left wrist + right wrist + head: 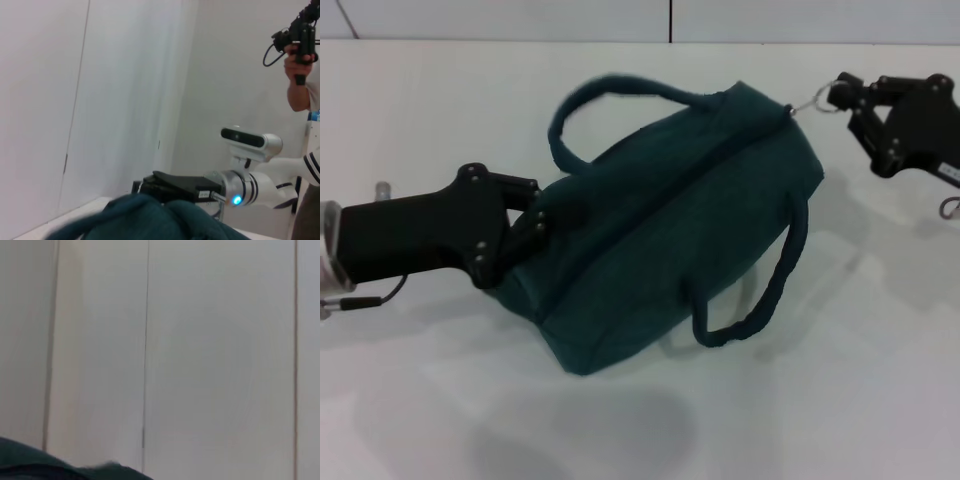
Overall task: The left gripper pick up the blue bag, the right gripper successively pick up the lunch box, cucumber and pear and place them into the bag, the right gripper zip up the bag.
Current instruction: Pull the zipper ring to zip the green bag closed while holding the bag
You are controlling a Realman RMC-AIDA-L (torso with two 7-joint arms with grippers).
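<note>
The left gripper [525, 228] is clamped on the left end of the blue bag [670, 225], which hangs tilted above the white table [840, 400]. The right gripper [842, 97], at the bag's far right corner, pinches the metal zipper ring [817, 100].

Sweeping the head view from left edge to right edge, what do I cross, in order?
left gripper → blue bag → zipper ring → right gripper

text: none legible | small white label on black right gripper's forearm [948, 172], behind its claw: print too small to read
</note>
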